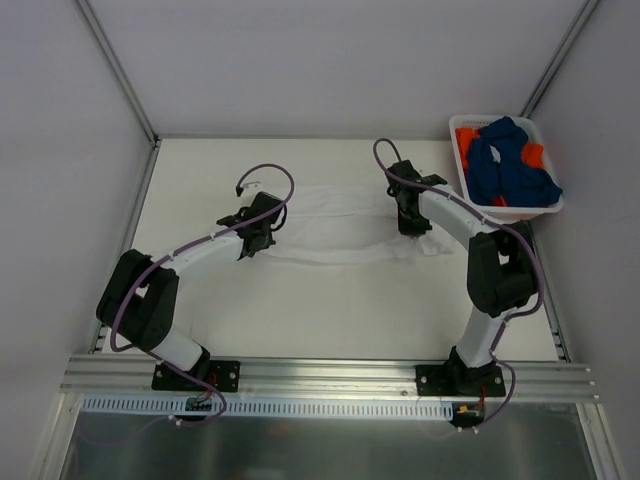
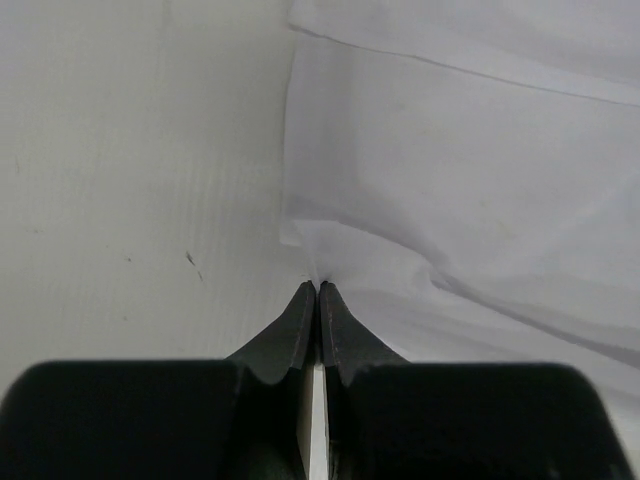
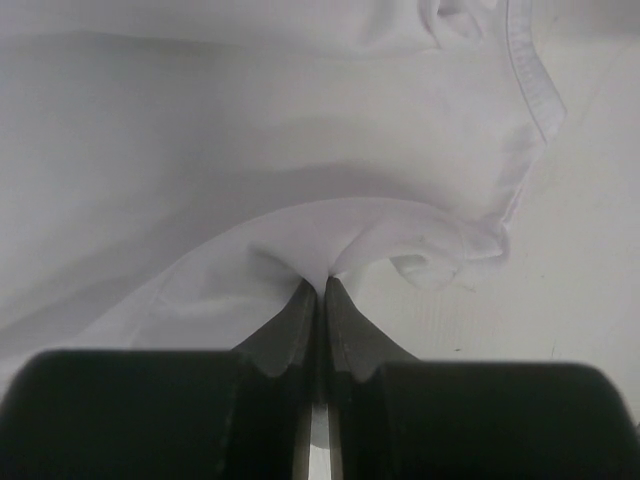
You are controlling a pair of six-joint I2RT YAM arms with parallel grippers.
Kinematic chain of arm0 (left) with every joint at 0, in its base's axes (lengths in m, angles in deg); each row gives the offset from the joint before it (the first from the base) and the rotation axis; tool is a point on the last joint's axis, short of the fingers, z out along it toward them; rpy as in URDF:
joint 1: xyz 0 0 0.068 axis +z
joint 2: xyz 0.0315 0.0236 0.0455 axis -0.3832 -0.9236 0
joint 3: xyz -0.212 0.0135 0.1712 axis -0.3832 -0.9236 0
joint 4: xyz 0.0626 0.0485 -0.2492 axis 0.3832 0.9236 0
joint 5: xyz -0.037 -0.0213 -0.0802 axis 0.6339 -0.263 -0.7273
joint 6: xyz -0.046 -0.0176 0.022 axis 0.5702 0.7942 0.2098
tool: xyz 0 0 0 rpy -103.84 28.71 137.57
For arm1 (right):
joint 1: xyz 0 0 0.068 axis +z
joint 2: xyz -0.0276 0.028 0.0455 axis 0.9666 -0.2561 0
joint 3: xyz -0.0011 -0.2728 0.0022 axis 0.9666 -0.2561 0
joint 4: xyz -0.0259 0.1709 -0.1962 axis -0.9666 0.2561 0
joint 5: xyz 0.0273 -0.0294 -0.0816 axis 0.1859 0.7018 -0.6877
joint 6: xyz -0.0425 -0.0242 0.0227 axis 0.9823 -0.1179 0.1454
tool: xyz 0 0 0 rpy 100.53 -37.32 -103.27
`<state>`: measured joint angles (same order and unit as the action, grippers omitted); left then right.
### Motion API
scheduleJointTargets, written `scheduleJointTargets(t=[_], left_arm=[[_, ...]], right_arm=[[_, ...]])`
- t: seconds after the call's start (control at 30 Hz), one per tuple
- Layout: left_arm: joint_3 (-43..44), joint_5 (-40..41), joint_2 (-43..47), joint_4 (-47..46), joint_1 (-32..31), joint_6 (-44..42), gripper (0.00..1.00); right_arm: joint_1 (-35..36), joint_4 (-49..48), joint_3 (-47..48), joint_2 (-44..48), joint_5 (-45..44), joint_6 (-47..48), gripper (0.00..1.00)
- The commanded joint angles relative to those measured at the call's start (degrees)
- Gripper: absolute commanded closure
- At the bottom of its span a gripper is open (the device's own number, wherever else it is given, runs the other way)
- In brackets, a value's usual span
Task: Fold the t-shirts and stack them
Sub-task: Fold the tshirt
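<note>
While both arms reach out over the table (image 1: 330, 310), I see the left gripper (image 2: 318, 287) with its fingers pressed together on a pinch of the white t-shirt (image 1: 335, 228). The cloth rises into a small peak right at the tips, at the shirt's left edge, with bare table just beside it. On my right wrist view the right gripper (image 3: 320, 283) is clamped in the same way on a gathered fold of that shirt. The fabric puckers up between the closed tips, and a ribbed band curls just beyond them to the right. From overhead, the white shirt lies stretched in a wide, flat strip across the far half of the table, one gripper at each end. The dark blue t-shirt (image 1: 510, 165) and the orange t-shirt (image 1: 466, 140) sit heaped together in the white basket (image 1: 520, 212) at the far right corner, near the right arm and well apart from the left one.
</note>
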<state>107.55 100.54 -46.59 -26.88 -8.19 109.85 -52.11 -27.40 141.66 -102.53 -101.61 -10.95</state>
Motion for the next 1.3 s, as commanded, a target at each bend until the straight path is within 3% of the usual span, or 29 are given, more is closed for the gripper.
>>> scheduleJointTargets(t=[0.0, 0.27, 0.9, 1.07, 1.13, 1.17, 1.2, 1.23, 1.27], left_arm=[[4.48, 0.05, -3.14, 1.65, 3.55, -0.80, 1.00], [10.90, -2.67, -10.70, 1.83, 7.25, -2.47, 1.00], [26.28, -4.34, -22.57, 4.55, 9.98, -6.96, 0.98], [29.88, -5.48, -24.77, 5.25, 11.21, -7.66, 0.93], [30.85, -5.75, -26.18, 5.87, 11.56, -7.84, 0.78], [31.64, -5.58, -26.61, 5.87, 11.56, -8.01, 0.73], [31.91, -5.14, -27.32, 5.78, 11.56, -8.01, 0.46], [32.35, -4.87, -27.50, 5.78, 11.65, -7.93, 0.31], [33.22, -4.61, -27.59, 5.78, 11.65, -7.84, 0.17]], right_arm=[[-2.47, 2.97, 5.11, -2.54, -1.36, 3.38, 0.93], [-6.96, 3.42, 12.05, -7.47, -0.66, 7.43, 0.94], [-9.07, 7.28, 31.22, -21.10, -1.01, 13.15, 0.94], [-9.69, 8.33, 35.34, -23.29, -0.57, 13.59, 0.92], [-9.78, 8.60, 36.41, -24.52, -0.66, 13.76, 0.89], [-9.86, 8.60, 37.19, -24.96, -0.66, 13.94, 0.82], [-9.95, 8.51, 37.64, -25.66, -0.75, 14.03, 0.77], [-10.13, 8.51, 38.25, -26.11, -0.66, 14.03, 0.73], [-10.22, 8.25, 39.30, -26.46, -0.83, 14.11, 0.59]])
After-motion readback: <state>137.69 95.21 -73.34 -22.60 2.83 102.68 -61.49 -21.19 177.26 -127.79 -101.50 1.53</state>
